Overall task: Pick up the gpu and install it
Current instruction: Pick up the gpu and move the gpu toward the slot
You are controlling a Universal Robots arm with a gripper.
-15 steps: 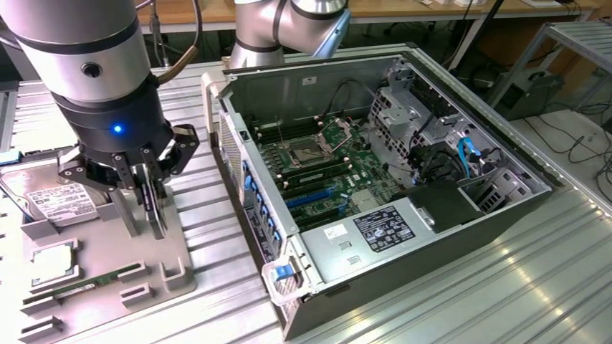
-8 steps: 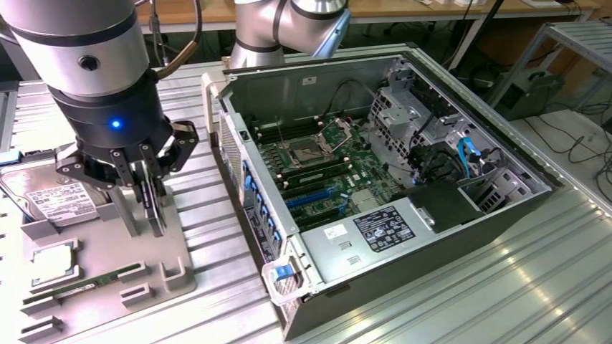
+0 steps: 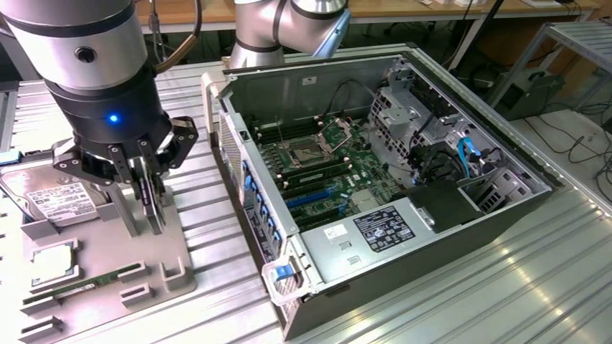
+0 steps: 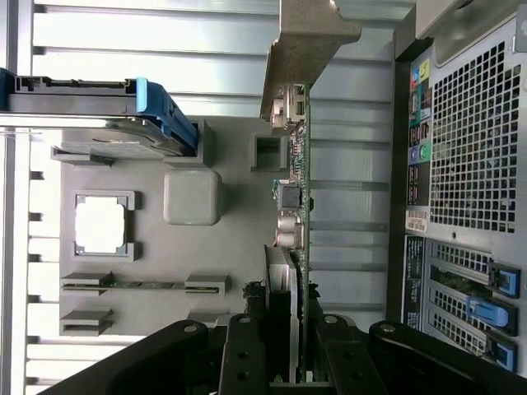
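Lying at the far left of the exterior view, a silver boxy hard drive with a white label (image 3: 53, 197) sits in a flat grey plastic parts tray (image 3: 177, 283). The tray also holds a square pale processor chip (image 3: 53, 256) and a narrow green memory stick (image 3: 96, 279) toward the lower left. Just right of these, the black multi-link gripper (image 3: 142, 206) hangs over the tray. Its fingers (image 4: 247, 354) are narrowed onto both faces of the gpu (image 4: 293, 206), a thin dark circuit card held edge-on and upright, with its pale metal bracket (image 4: 306, 49) at the end away from the gripper. Filling the centre and right stands an open black-and-grey computer case (image 3: 497, 215) with a green motherboard (image 3: 330, 168) exposed inside.
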